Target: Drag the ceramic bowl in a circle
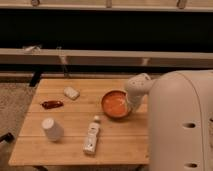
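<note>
The ceramic bowl (115, 104) is round, shallow and orange-red with a paler orange inside. It sits on the right half of the wooden table (75, 117). My gripper (131, 106) reaches down from the white arm at the bowl's right rim. The arm's white housing covers the gripper's tip and the bowl's right edge.
A white upside-down cup (51, 129) stands front left. A white bottle (92, 135) lies near the front edge. A red packet (52, 104) and a small white block (71, 92) lie at the left. A dark bench (100, 57) runs behind the table.
</note>
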